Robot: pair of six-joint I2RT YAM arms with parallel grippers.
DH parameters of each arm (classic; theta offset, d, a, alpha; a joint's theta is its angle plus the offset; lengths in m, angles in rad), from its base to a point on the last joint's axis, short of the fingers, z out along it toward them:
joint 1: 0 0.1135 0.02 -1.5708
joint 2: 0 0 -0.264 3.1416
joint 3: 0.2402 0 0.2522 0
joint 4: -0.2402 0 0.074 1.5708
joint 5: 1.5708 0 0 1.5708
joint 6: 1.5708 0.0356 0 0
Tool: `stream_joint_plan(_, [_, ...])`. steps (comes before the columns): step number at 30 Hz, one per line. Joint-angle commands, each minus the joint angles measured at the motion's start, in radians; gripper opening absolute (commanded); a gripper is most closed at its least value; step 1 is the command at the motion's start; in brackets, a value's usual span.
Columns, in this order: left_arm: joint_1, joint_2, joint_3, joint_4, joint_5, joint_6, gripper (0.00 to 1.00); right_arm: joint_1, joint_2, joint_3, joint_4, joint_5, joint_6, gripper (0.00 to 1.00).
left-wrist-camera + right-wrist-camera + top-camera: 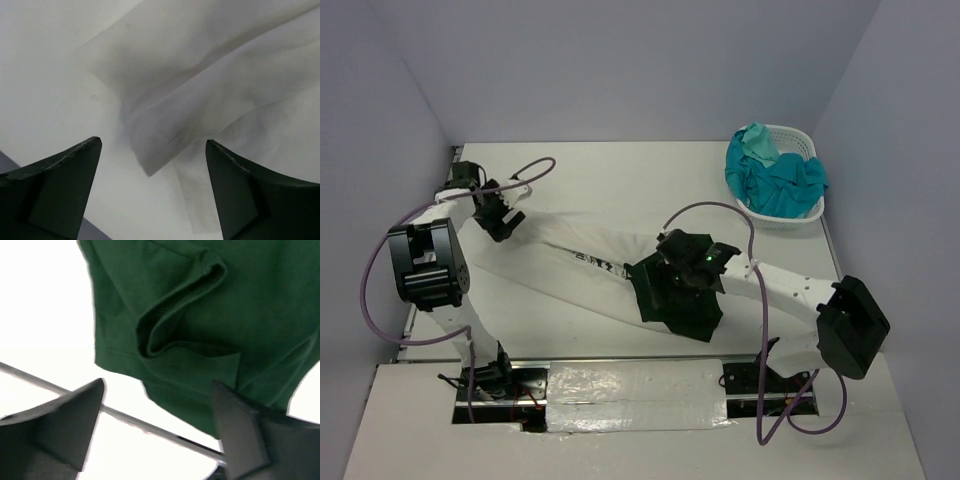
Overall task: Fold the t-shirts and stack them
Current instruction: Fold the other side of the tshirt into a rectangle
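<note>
I'm hovering left gripper (pixel 152 141) and right gripper (pixel 159 384), both released, over white tee (pixel 570 250) and dark green tee (pixel 240 300), partly overlapping; teal tees (pixel 780 180) in far-right basket (pixel 790 222).

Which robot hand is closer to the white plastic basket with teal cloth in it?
Right. The right gripper hangs over the dark green t-shirt in the middle, below-left of the white plastic basket. The left gripper is far off on the other side, at the left end of the white t-shirt.
</note>
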Motion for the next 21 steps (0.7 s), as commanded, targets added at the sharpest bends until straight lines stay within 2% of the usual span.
stream_joint_plan(1, [0.033,-0.033,0.130,-0.123,0.091,0.013,0.99,0.018,-0.074,0.022,0.050,-0.011,-0.022,0.98])
stream_joint_plan(4, [0.021,-0.085,0.220,-0.168,0.168,-0.013,0.99,0.014,-0.163,0.051,0.041,-0.013,-0.034,0.99])
stream_joint_plan(5, [-0.017,-0.119,0.251,-0.171,0.175,-0.043,0.98,0.000,-0.186,0.054,0.036,-0.010,-0.010,0.92])
stream_joint_plan(6, [-0.050,-0.130,0.269,-0.182,0.173,-0.053,0.96,-0.067,-0.211,0.031,0.044,-0.023,0.010,0.86])
stream_joint_plan(7, [-0.126,-0.135,0.288,-0.238,0.172,-0.062,0.91,-0.116,-0.253,0.008,0.056,-0.108,0.036,0.73])
stream_joint_plan(8, [-0.168,-0.130,0.327,-0.274,0.182,-0.071,0.71,-0.168,-0.267,-0.024,0.080,-0.155,0.065,0.40])
stream_joint_plan(9, [-0.214,-0.122,0.343,-0.309,0.196,-0.083,0.58,-0.220,-0.277,-0.084,0.096,-0.198,0.120,0.28])
stream_joint_plan(10, [-0.314,-0.118,0.355,-0.338,0.211,-0.123,0.45,-0.301,-0.278,-0.104,0.105,-0.265,0.136,0.23])
stream_joint_plan(11, [-0.361,-0.100,0.369,-0.373,0.245,-0.155,0.24,-0.333,-0.274,-0.118,0.102,-0.292,0.145,0.23])
stream_joint_plan(12, [-0.410,-0.087,0.378,-0.390,0.267,-0.186,0.21,-0.357,-0.266,-0.138,0.099,-0.312,0.142,0.26])
stream_joint_plan(13, [-0.505,-0.061,0.398,-0.404,0.285,-0.247,0.22,-0.377,-0.263,-0.141,0.103,-0.310,0.130,0.28])
stream_joint_plan(15, [-0.586,-0.041,0.401,-0.389,0.368,-0.309,0.37,-0.377,-0.268,-0.158,0.137,-0.313,0.066,0.35])
stream_joint_plan(17, [-0.668,-0.020,0.357,-0.308,0.423,-0.439,0.54,-0.396,-0.252,-0.171,0.188,-0.347,0.038,0.41])
stream_joint_plan(19, [-0.728,0.009,0.299,-0.182,0.468,-0.534,0.57,-0.431,-0.219,-0.187,0.212,-0.379,0.018,0.42])
stream_joint_plan(21, [-0.769,0.032,0.282,-0.113,0.439,-0.562,0.60,-0.437,-0.168,-0.216,0.243,-0.405,0.023,0.44])
